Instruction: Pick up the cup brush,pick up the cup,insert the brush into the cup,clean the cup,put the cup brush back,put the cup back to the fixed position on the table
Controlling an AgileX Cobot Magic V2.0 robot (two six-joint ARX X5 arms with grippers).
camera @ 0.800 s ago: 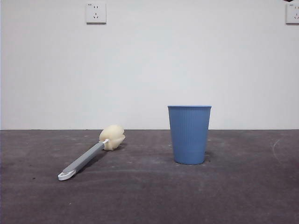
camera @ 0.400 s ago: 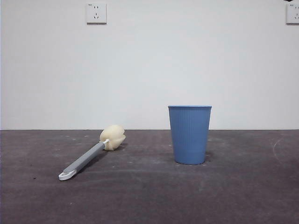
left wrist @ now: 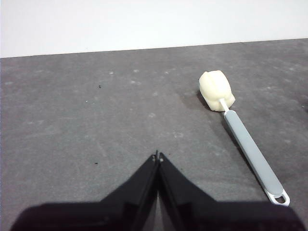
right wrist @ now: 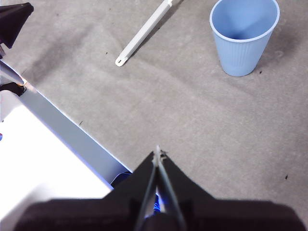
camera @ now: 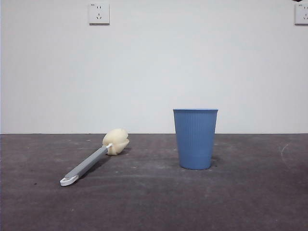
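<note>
1. Left pincer (left wrist: 157, 156) closed tip to tip, holding nothing, poised above bare surface (left wrist: 96, 120) with the cup brush (left wrist: 240, 130) lying off to one side, well apart.
2. Right pincer (right wrist: 157, 153) likewise pressed together and empty, raised high over the surface (right wrist: 202, 125), well apart from the cup (right wrist: 244, 34) and from the brush handle's looped end (right wrist: 120, 60).
3. Cup brush (camera: 94, 158) flat on the surface (camera: 154, 202): cream sponge head (camera: 116, 141) toward the back wall, grey handle running forward to the white loop (camera: 69, 181).
4. Light blue ribbed cup (camera: 195, 138) upright, mouth open and nothing seen inside from the right wrist view, standing apart from the brush with bare surface between them.
5. Nothing lying between either pincer and brush or cup.
6. Around: white wall behind with two sockets, one high up (camera: 98, 13), one at the far corner (camera: 301, 13); a pale table edge (right wrist: 72, 134) and a black arm part (right wrist: 14, 21) in the right wrist view.
</note>
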